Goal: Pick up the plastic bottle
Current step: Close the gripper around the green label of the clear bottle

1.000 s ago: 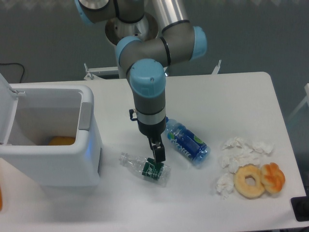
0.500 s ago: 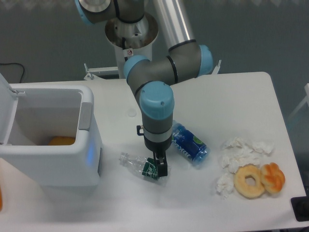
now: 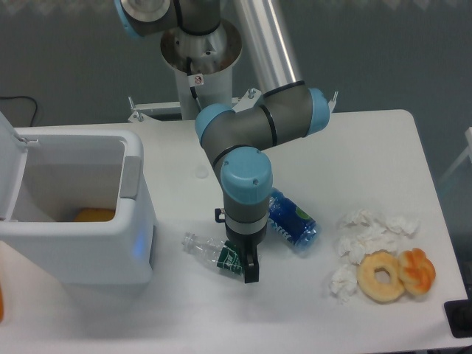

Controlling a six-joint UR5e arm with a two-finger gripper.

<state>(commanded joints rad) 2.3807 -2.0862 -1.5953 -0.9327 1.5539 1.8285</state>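
Note:
The plastic bottle (image 3: 210, 251) lies on its side on the white table, clear, with a dark green label band and its neck pointing left. My gripper (image 3: 246, 267) is coming down above its right end, over the label. One dark finger (image 3: 251, 271) shows just right of the label; the other is hidden behind the wrist. Whether the fingers press on the bottle I cannot tell. The bottle still rests on the table.
A fatter blue-labelled bottle (image 3: 293, 220) lies just right of the arm. A white bin (image 3: 81, 206) with an orange thing inside stands at the left. Crumpled tissues (image 3: 365, 236), a bagel (image 3: 380, 276) and an orange pastry (image 3: 417, 271) lie at the right.
The arm has come forward and lower over the last second. The gripper went from hovering above the bottle's label to a lower position, at its right end. The bottle has barely moved.

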